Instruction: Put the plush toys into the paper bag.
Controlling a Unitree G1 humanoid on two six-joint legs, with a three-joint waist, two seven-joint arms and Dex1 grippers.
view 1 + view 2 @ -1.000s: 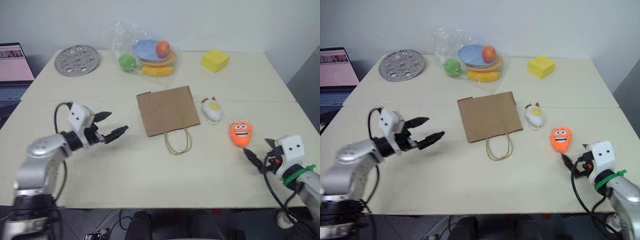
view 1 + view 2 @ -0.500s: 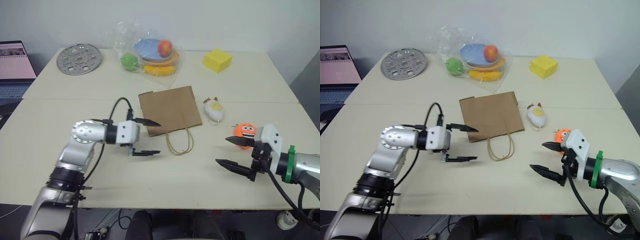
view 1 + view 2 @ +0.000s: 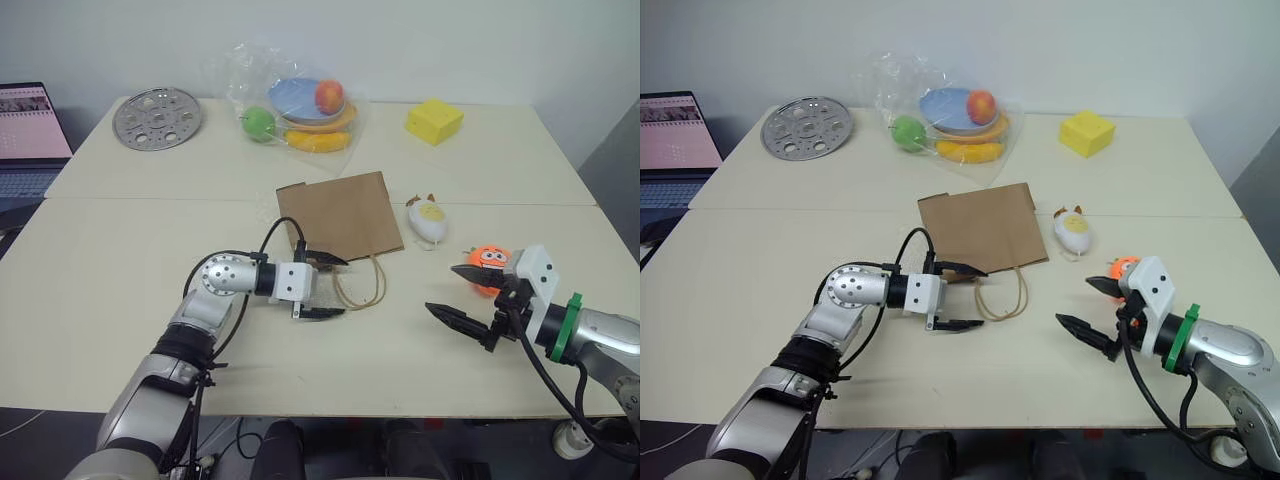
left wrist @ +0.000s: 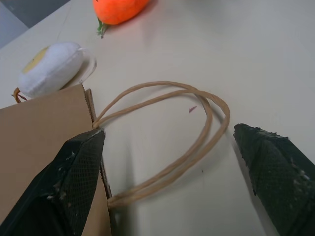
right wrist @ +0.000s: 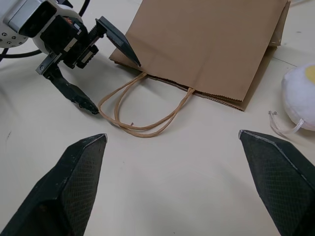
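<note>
Cream table under a pale wall; nothing of the task done yet, by the look of it. Paper bag flat on the tabletop, mouth toward the robot, loop handles splayed out; apparently empty. White egg toy just beside the bag's right edge; orange carrot toy further right, near the right gripper; both outside the bag. Left gripper at the bag's mouth, fingers wide apart either side of the handles, gripping nothing; right gripper likewise spread and empty. Left to do: opening the bag, lifting each toy in. Clear plastic bag at the back, holding plates and toy fruit; yellow block loose.
</note>
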